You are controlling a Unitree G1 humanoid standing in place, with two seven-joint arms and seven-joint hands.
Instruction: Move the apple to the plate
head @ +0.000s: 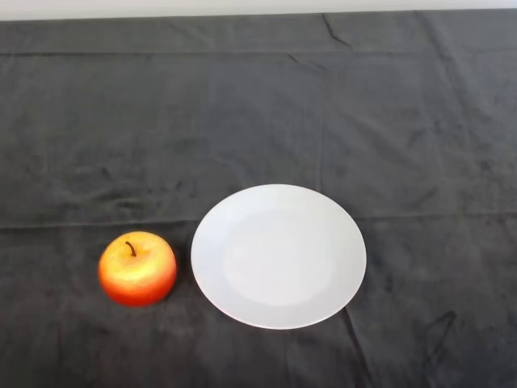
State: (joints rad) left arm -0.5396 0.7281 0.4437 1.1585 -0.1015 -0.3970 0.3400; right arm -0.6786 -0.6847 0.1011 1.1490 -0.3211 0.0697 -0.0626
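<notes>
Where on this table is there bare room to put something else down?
Bare dark cloth spans the whole far side beyond the apple and the white plate, plus the stretch right of the plate. It is tight only in the narrow gap between apple and plate.

You see the cloth [258, 105] as a dark, matt fabric with a soft, slightly napped look, creased in long lines and a few small wrinkles. The plate [279, 255] looks to you like smooth white ceramic or plastic, you cannot tell which, with an even, faintly satiny finish and no pattern. The apple [137, 268] has a smooth, waxy red and yellow skin with soft highlights, and a thin dark matt stem.
</notes>
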